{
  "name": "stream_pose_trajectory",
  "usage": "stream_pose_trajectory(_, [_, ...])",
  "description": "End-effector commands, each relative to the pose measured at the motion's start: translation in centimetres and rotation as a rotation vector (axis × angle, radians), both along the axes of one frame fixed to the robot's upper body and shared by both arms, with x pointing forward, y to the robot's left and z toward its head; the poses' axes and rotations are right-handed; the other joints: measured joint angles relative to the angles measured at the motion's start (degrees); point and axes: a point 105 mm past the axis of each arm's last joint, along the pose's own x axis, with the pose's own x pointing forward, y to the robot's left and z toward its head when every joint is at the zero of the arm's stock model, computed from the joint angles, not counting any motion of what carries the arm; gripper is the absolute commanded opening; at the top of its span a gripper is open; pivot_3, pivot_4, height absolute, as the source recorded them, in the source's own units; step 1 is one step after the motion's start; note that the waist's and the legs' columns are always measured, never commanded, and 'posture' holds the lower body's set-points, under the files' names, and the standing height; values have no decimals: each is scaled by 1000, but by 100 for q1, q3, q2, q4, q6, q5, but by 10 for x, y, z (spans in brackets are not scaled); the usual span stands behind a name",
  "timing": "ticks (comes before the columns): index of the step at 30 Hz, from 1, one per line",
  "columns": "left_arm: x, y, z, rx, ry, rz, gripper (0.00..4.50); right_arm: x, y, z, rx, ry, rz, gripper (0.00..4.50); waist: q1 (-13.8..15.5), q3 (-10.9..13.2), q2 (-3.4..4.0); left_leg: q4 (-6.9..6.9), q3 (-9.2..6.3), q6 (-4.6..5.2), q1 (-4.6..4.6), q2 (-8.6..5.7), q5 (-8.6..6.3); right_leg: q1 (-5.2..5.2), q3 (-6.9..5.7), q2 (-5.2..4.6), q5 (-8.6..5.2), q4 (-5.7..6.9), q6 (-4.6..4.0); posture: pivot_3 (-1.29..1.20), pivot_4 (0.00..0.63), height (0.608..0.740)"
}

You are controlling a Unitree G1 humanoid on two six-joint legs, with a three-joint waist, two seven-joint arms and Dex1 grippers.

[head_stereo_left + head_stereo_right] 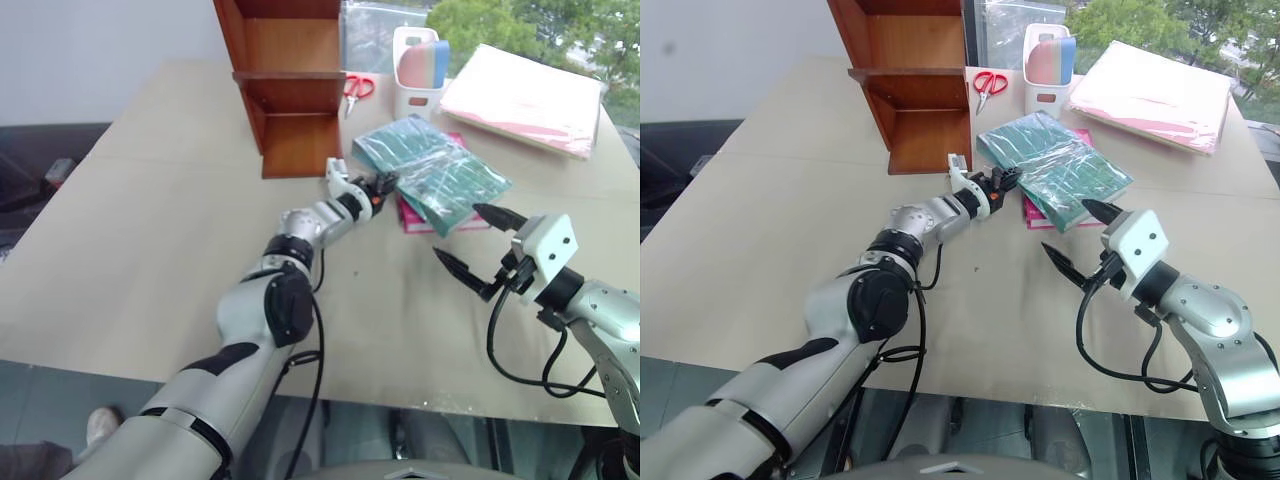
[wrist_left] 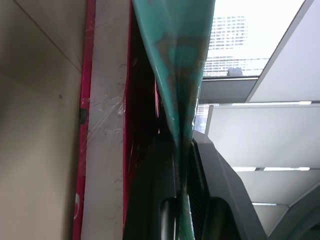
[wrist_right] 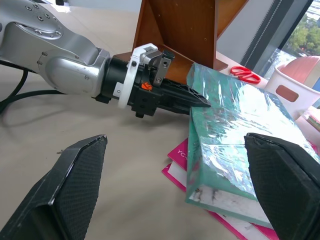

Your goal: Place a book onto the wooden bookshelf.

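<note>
The teal-green book [image 1: 435, 170] in shiny plastic wrap lies on top of a magenta-pink book [image 1: 412, 218] at the table's middle right. My left gripper [image 1: 385, 185] reaches in level from the left and is shut on the teal book's near left edge. In the left wrist view the teal cover [image 2: 175, 55] is pinched between the two black fingers [image 2: 150, 200]. The wooden bookshelf [image 1: 290, 90] stands upright just behind and left of that gripper. My right gripper [image 1: 460, 232] hovers open over the table in front of the book, with nothing in it.
A white pen holder [image 1: 418, 75] and red-handled scissors [image 1: 357, 88] sit behind the books, beside the shelf. A large pale pink folder [image 1: 525, 100] lies at the back right. The beige table [image 1: 150, 250] stretches bare to the left and front.
</note>
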Motion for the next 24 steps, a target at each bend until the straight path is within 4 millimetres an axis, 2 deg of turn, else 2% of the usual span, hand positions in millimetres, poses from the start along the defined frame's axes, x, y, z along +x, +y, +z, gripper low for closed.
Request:
stream_pose_trajectory(1, [-1,8,22,-18,-98,-26,32,-2,2,8,3,-46,12,4500,2,0,0,0,0,0,0,0,0,0,0,0,0,0,0,0,150,740])
stream_pose_trajectory(5, [-18,5,43,56,-257,-122,32,-3,1,10,10,-50,7,4500,6,0,0,0,0,0,-1,0,0,0,0,-1,0,-1,0,0,150,740])
stream_pose_trajectory(7, [-38,-1,55,142,-383,-197,32,-5,-3,12,15,-55,-6,4500,8,0,1,0,0,0,-2,1,0,1,2,-1,0,-1,0,0,150,740])
stream_pose_trajectory(10, [-81,-20,77,445,-785,-298,32,-18,-15,19,62,-48,-17,4500,40,0,1,1,0,-1,-6,2,1,2,2,-2,0,-4,-1,0,150,740])
stream_pose_trajectory(13, [-100,-31,103,629,-1134,-275,32,-29,-18,25,111,-52,-1,4500,89,-2,7,6,0,-2,-8,2,1,5,1,-2,0,-5,-1,0,150,740])
stream_pose_trajectory(14, [-102,-32,110,653,-1197,-265,32,-29,-19,27,119,-54,-3,4500,94,-4,10,7,2,-1,-1,2,1,11,3,-1,1,-4,-1,0,150,740])
stream_pose_trajectory(18, [-107,-30,173,939,-1655,-86,32,-30,-25,35,144,-84,-37,4500,66,-2,9,7,0,8,27,1,-5,27,6,2,1,9,-1,0,150,740])
stream_pose_trajectory(19, [-109,-29,182,1005,-1739,-61,32,-30,-25,36,148,-86,-40,4500,36,-1,8,7,0,21,27,2,-12,27,8,3,1,9,0,0,150,740])
stream_pose_trajectory(21, [-108,-24,195,1250,-1911,-13,32,-29,-25,36,145,-89,-44,4500,-3,-2,9,6,4,24,28,1,-14,26,17,4,1,7,0,0,150,740])
stream_pose_trajectory(24, [-101,-14,212,1518,-2008,-32,32,-25,-23,35,146,-91,-43,4500,4,-2,9,0,9,22,27,1,-13,26,21,4,-1,-7,1,0,150,740])
